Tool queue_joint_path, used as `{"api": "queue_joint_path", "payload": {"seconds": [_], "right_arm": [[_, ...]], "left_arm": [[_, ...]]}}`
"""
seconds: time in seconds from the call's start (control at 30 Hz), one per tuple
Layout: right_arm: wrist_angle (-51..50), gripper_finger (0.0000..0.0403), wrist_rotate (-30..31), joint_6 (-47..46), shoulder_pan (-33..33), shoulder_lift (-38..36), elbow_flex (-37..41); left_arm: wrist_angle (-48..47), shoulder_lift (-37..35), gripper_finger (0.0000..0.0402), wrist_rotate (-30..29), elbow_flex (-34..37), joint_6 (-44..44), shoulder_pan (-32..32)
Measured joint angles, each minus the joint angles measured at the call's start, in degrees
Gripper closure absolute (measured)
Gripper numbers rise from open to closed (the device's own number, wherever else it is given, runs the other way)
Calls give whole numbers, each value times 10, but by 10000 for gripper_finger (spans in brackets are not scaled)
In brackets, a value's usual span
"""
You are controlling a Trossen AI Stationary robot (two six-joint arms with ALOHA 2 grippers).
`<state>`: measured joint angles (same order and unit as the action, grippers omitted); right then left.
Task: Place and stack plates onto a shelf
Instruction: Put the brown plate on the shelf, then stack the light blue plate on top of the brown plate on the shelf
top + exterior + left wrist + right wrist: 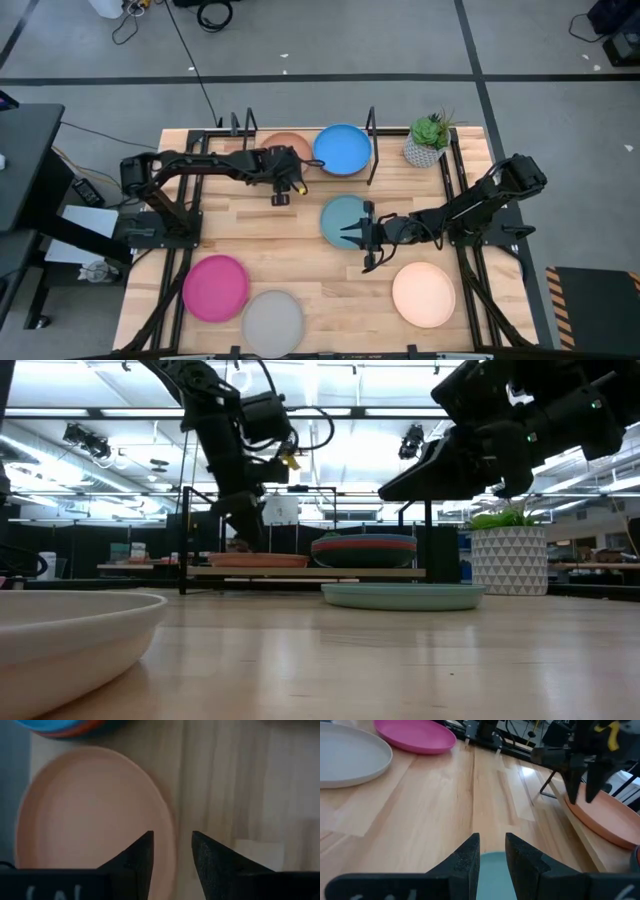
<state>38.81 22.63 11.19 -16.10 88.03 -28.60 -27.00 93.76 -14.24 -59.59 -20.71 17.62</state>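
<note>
Hovering: left gripper slightly parted, empty, over matte tan plate | right gripper likewise, over pale blue plate

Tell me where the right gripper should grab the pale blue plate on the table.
Grip the pale blue plate by its raised rim on the edge nearest the right gripper, one finger above, one below. It lies flat and shallow, so only the rim offers a hold, and that side is free.

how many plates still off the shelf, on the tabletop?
4: round matte pale blue plate mid-table beneath the right claw, pink plate and grey plate near-left, cream plate near-right. None looks hidden.
</note>
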Motion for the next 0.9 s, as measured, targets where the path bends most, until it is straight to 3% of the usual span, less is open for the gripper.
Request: {"api": "queue_joint_path", "payload": {"seconds": [0.47,0.7,0.9], "right_arm": [[-6,304,-1,4,0,0,0],[-8,304,-3,2,0,0,0],[-17,304,0,-7,0,0,0]], "left_arm": [[6,15,262,-82,1,-29,2],[-18,7,272,27,-2,-22,-25],[-91,4,276,125,-37,120,-102]]}}
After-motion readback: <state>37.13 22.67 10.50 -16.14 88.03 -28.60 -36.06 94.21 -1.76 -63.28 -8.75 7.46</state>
